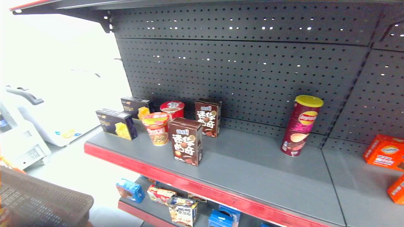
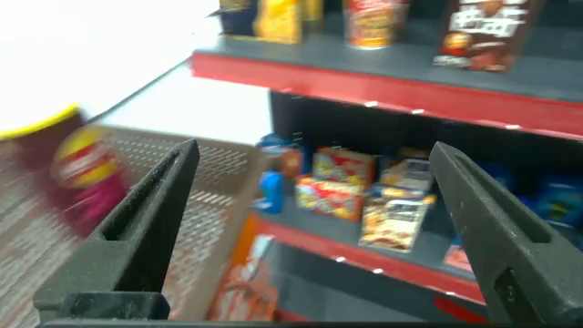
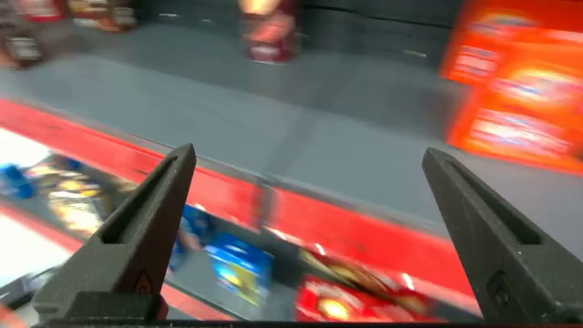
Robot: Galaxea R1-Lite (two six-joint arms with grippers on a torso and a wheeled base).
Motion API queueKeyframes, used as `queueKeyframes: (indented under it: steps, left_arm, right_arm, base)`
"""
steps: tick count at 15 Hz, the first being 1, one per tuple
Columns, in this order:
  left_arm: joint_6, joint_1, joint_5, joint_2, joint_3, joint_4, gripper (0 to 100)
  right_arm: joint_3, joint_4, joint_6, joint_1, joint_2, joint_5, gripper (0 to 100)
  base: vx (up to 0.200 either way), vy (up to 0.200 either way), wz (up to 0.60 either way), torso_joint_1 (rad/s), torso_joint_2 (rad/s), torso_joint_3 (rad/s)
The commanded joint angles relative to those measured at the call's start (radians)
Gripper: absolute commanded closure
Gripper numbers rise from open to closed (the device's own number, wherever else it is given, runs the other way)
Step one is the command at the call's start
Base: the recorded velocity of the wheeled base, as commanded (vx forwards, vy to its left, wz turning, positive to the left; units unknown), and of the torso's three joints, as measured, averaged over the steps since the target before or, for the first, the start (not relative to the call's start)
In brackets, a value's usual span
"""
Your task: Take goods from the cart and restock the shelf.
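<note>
A maroon chips can with a yellow lid (image 2: 82, 173) stands in the brown mesh cart (image 2: 219, 182), which also appears at the lower left of the head view as the cart (image 1: 41, 201). My left gripper (image 2: 314, 228) hangs open and holds nothing, above the cart's edge and beside the can, facing the lower shelf. A second chips can (image 1: 301, 126) stands upright on the grey shelf (image 1: 252, 164). My right gripper (image 3: 310, 237) is open and holds nothing, in front of the shelf's red front edge (image 3: 273, 196), with that can (image 3: 269, 32) farther back.
On the shelf's left stand two brown chocolate boxes (image 1: 186, 145), two cup noodles (image 1: 157, 127) and two dark boxes (image 1: 116, 123). Orange boxes (image 1: 385, 152) sit at the right. The lower shelf (image 1: 164, 201) holds several snack packs. Bare shelf lies between the chocolate boxes and the can.
</note>
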Motion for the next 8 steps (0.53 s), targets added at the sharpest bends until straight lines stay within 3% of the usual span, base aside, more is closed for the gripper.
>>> queueKeyframes:
  steps: [1, 8]
  left_arm:
    - [0.0, 0.0, 0.0, 0.0, 0.0, 0.0, 0]
    - [0.0, 0.0, 0.0, 0.0, 0.0, 0.0, 0]
  right_arm:
    - [0.0, 0.0, 0.0, 0.0, 0.001, 0.0, 0]
    - [0.0, 0.0, 0.0, 0.0, 0.001, 0.0, 0]
  base:
    - [0.0, 0.0, 0.6, 0.002, 0.0, 0.007]
    - [0.0, 0.0, 0.6, 0.001, 0.0, 0.004]
